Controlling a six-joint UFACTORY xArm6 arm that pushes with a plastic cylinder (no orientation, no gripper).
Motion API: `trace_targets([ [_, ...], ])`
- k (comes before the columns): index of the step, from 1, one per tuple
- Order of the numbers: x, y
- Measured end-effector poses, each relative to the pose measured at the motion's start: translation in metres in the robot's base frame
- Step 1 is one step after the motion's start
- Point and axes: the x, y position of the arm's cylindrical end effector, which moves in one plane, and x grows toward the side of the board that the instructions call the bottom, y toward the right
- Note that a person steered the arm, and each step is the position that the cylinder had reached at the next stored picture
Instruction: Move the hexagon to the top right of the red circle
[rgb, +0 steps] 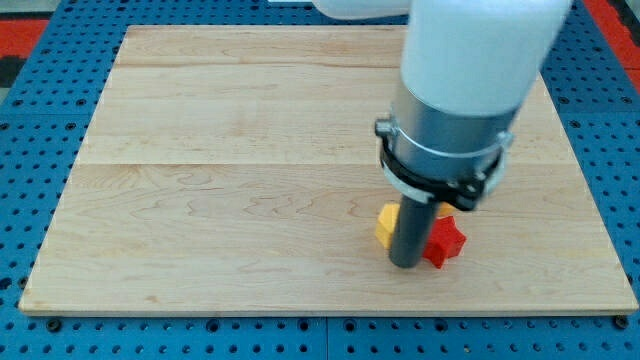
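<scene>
A pale wooden desk (250, 180) fills most of the view, resting on a blue pegboard surface (40, 110) dotted with holes. A thick white and grey robot arm (465, 90) comes down from the view's top right, ending in a straight dark rod. There is no pincer on this arm, so no open or closed state can be told; the rod takes its place.

My tip (404, 264) touches down on the desk in the lower right part of the board, nearer the bottom edge than the top and right of centre.

Two small blocks sit pressed close on either side of the rod. A yellow block (385, 224) shows at the rod's left side, mostly hidden behind it; its shape cannot be made out with certainty. A red block (445, 241) with a lobed, star-like outline lies just to the right of the rod, partly covered by it. Both blocks appear to touch or almost touch the rod.

No block that is clearly a hexagon or a red circle can be picked out here.
</scene>
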Motion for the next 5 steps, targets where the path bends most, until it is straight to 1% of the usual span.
trace_targets([
  [1, -0.039, -0.011],
  [2, -0.078, -0.051],
  [3, -0.147, -0.054],
  [4, -0.126, -0.076],
  [5, -0.066, -0.041],
])
